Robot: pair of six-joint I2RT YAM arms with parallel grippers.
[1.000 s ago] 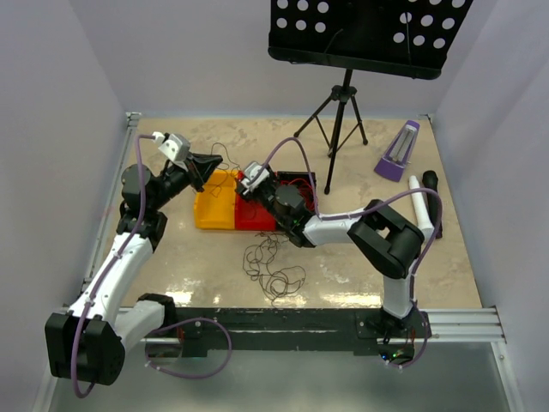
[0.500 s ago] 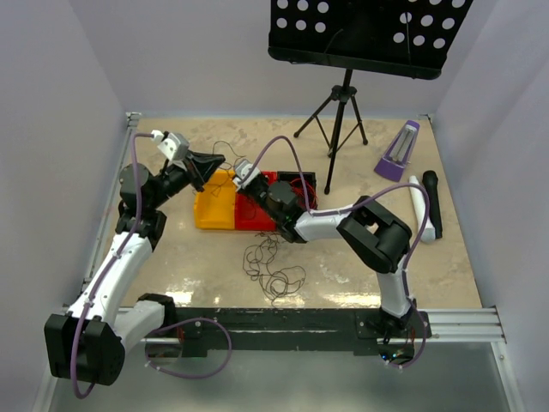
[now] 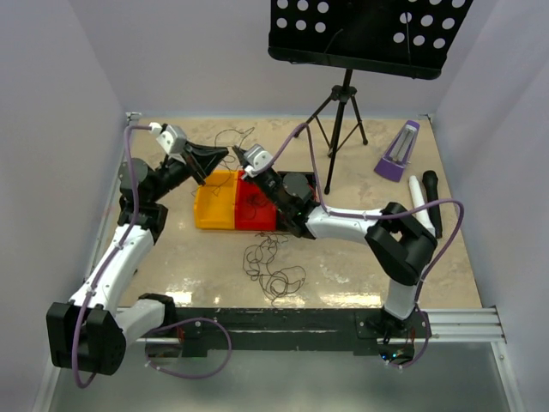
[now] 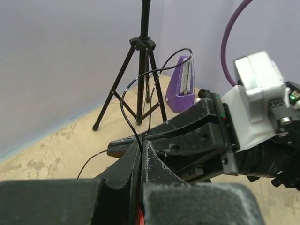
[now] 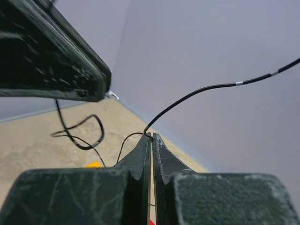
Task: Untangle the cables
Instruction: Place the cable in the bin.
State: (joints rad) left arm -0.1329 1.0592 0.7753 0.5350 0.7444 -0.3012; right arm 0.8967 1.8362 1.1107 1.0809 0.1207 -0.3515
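Left claw (image 4: 142,149): I am pinching a black cable (image 4: 122,101) as an anchor.
Right claw (image 5: 151,137): I am pinching black cable alongside, for pulling apart.

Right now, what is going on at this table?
Two robot arms are working on thin cables. The left gripper and the right gripper are each shut on a dark cable, tips close together near the yellow bin and red bin. A loose tangle of cables lies on the table.
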